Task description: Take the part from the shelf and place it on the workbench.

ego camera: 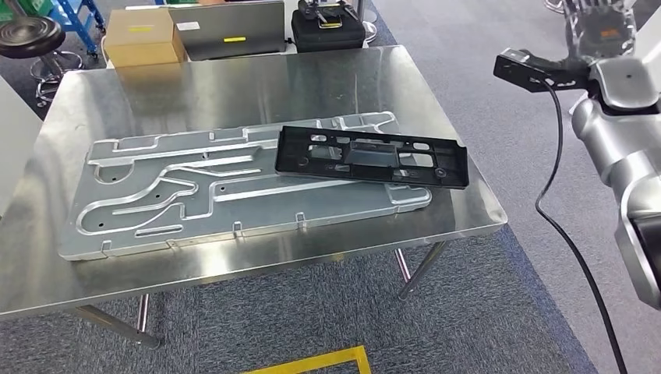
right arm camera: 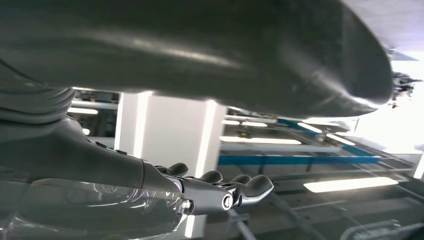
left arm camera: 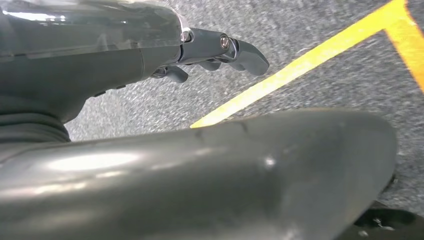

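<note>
The black plastic part (ego camera: 372, 156) lies mostly on top of a large ribbed silver metal plate on the steel workbench (ego camera: 234, 86), its right end jutting past the plate's edge. My right arm is raised to the right of the table, well clear of the part. Its hand (ego camera: 599, 27) is up at the top right edge, and in the right wrist view this hand (right arm camera: 210, 192) has its fingers stretched out with nothing in them. My left hand (left arm camera: 210, 55) hangs over the grey carpet, fingers apart and empty.
Behind the table stand a cardboard box (ego camera: 143, 37), a grey case (ego camera: 226, 29) and a black case (ego camera: 327, 29). A black stool (ego camera: 31, 35) is at the far left. Yellow floor tape (ego camera: 312, 362) runs in front of the table. A black cable (ego camera: 557, 187) hangs from my right wrist.
</note>
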